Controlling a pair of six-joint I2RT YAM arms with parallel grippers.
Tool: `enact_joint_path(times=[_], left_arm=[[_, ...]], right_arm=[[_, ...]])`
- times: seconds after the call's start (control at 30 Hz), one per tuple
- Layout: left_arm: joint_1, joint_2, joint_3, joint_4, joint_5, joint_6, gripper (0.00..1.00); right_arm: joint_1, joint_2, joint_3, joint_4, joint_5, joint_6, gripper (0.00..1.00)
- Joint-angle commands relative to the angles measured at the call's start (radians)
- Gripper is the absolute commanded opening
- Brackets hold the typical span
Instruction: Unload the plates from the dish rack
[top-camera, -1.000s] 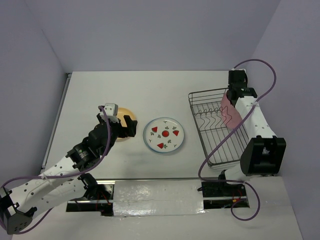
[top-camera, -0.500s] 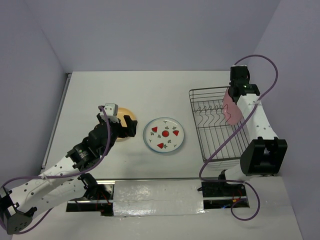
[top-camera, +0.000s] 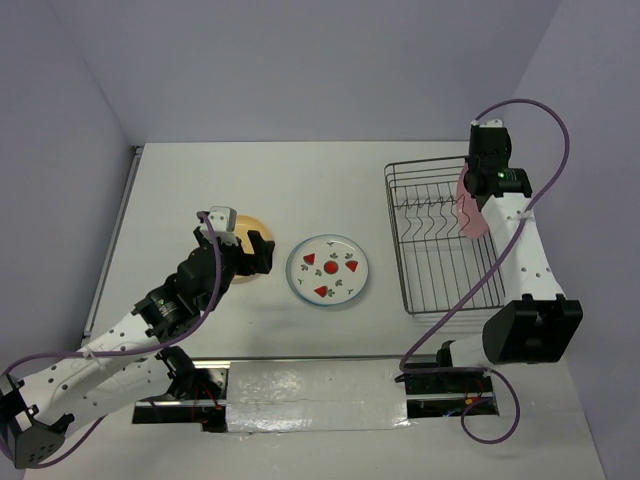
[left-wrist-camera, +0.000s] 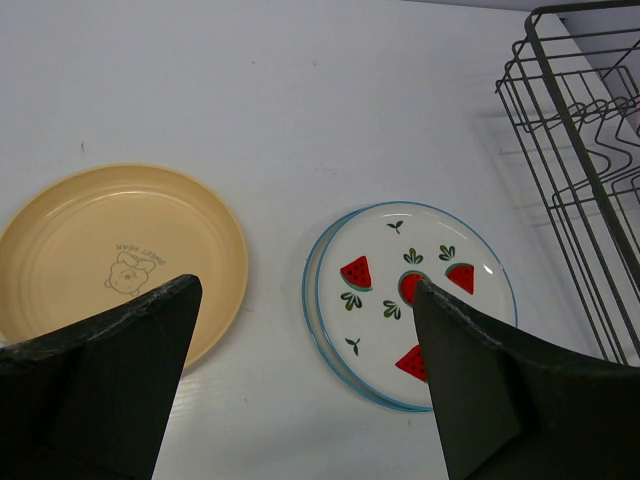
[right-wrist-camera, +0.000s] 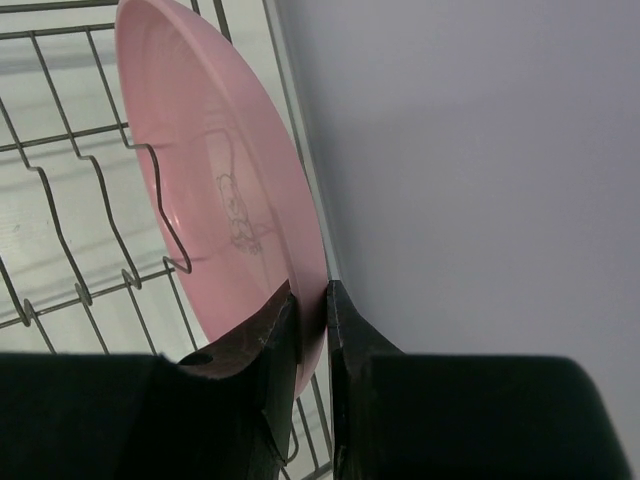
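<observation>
Arms sit in very different poses. The right arm stretches up from its base at the near edge of the table (top-camera: 200, 180) along the right edge, elbow raised. Its wrist is turned down over the far right corner of the dish rack (top-camera: 395, 238). The right gripper (right-wrist-camera: 310, 300) has its two fingers pinched onto the rim of the pink plate (right-wrist-camera: 220, 180), one finger on the hollow face and the other on the back. That plate stands on edge along the rack's right side, close to the wall, with a bent wire prong crossing in front of its face. Whether its lower rim rests on the rack's wires cannot be told.

The left arm lies low, folded and angled toward the middle of the table. The left gripper (left-wrist-camera: 305, 290) has its fingers spread wide with nothing between them. It hovers above the gap between two plates lying flat on the table. The yellow plate (left-wrist-camera: 120, 260) lies under the left finger, and the white plate with red fruit (left-wrist-camera: 420, 255) lies under the right finger. These two plates sit just beside each other, apart, with the white one nearer the rack.
</observation>
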Motion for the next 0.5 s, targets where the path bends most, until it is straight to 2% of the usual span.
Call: enact_joint_path(times=[0.0, 0.47], left_arm=[[-0.003, -0.002, 0.006, 0.042, -0.010, -0.002, 0.99], [-0.003, 0.013, 0.012, 0.037, -0.016, -0.001, 0.99]], right_arm=[[0.006, -0.069, -0.016, 0.182, 0.005, -0.017, 0.00], [0.006, 0.018, -0.083, 0.249, 0.000, -0.018, 0.00]])
